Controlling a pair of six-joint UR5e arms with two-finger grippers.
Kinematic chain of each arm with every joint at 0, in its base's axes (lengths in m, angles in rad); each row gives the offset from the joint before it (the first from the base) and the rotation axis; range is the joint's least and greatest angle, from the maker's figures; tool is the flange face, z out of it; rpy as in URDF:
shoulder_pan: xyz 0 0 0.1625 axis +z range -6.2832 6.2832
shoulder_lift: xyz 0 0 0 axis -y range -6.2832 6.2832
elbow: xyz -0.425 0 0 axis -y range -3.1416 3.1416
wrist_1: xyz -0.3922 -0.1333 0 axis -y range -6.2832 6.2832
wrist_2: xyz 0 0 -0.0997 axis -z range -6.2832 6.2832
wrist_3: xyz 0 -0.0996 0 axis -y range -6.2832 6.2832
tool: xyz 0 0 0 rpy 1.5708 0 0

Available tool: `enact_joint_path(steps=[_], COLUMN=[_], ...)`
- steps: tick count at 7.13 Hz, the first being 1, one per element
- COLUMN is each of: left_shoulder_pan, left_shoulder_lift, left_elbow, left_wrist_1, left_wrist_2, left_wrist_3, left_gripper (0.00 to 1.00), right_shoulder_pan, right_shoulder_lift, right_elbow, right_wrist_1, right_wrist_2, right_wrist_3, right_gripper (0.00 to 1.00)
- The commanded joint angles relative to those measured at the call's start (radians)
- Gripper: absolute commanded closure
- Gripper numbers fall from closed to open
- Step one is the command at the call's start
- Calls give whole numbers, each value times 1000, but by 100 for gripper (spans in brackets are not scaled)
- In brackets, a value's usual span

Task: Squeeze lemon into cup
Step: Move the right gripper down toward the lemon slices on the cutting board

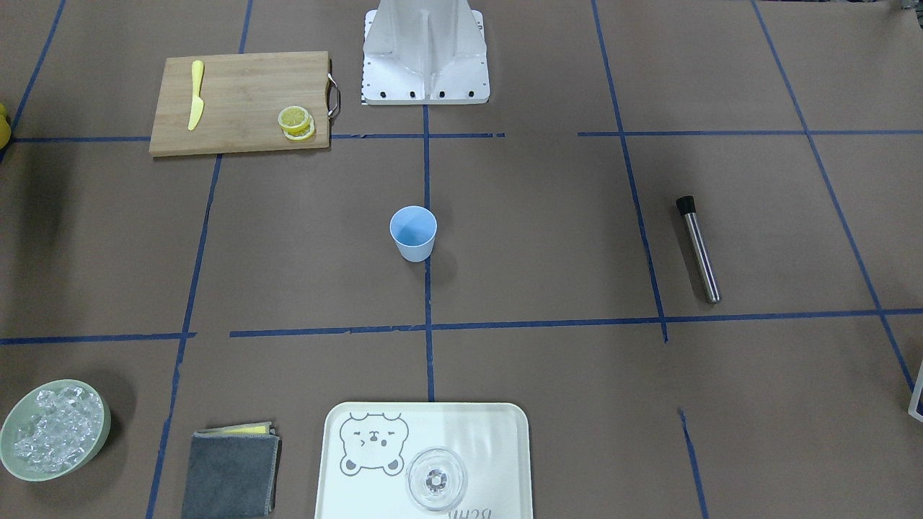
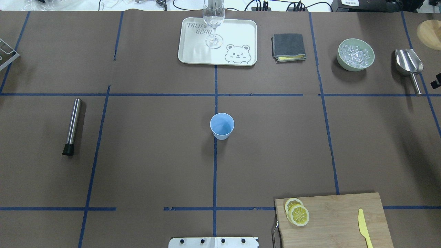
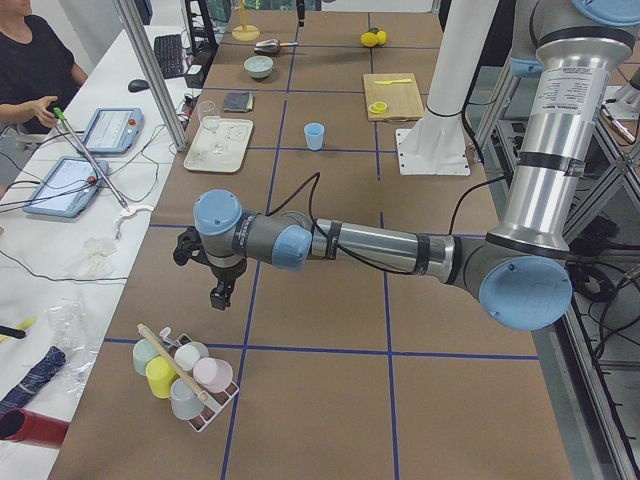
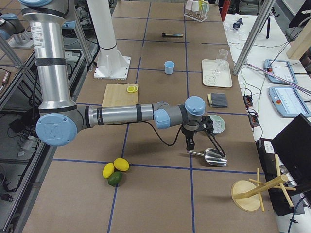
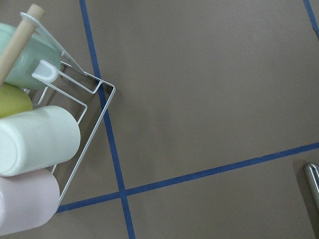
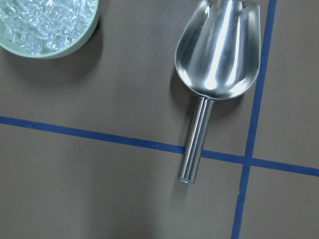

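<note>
**A:** Front-facing view: where do the task items lie?

**B:** Small light-blue tapered cup [image 1: 413,234], upright at table centre on a blue tape line. Thin round yellow-rinded lemon slices [image 1: 296,121], stacked on the rectangular bamboo cutting board [image 1: 238,101] near the robot's base, on its right. Long yellow plastic knife [image 1: 195,94] on the same board, well apart from them.

**A:** Overhead view?

**B:** Cup [image 2: 222,125] central. Lemon slices [image 2: 298,215] overlapping at the board's far left corner. Steel rod [image 2: 72,125] with a black tip, far off to the left.

**A:** Left side view?

**B:** Left gripper [image 3: 222,290] points down over bare table near a white wire rack [image 3: 225,400] of pastel cups, well apart from the blue cup [image 3: 315,136]. Wide or narrow, I cannot tell.

**A:** Right side view?

**B:** Right gripper [image 4: 188,143] points down well above a silver metal scoop [image 4: 211,156], beside the pale green bowl of ice [image 4: 222,127]. Its opening likewise cannot be told.

**A:** Wrist views?

**B:** Left: rack [image 5: 102,113] corner and tape. Right: scoop [image 6: 219,50], bowl of ice [image 6: 75,44].
</note>
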Motion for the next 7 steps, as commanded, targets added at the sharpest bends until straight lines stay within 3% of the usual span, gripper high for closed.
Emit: enact_joint_path(steps=[1, 6, 7], left_shoulder_pan=[1, 12, 12], left_shoulder_lift=[21, 33, 32], left_elbow=[-20, -31, -45], left_wrist_1=[-4, -11, -13], left_wrist_2=[-5, -15, -15], left_wrist_3=[5, -1, -1], left_gripper=[0, 0, 0], right_shoulder_pan=[1, -3, -24], right_shoulder_lift=[-4, -10, -21], right_elbow=[2, 12, 16], right_wrist_1=[2, 15, 88], right_wrist_2=[-2, 2, 15], right_wrist_3=[1, 0, 1], right_gripper=[0, 0, 0])
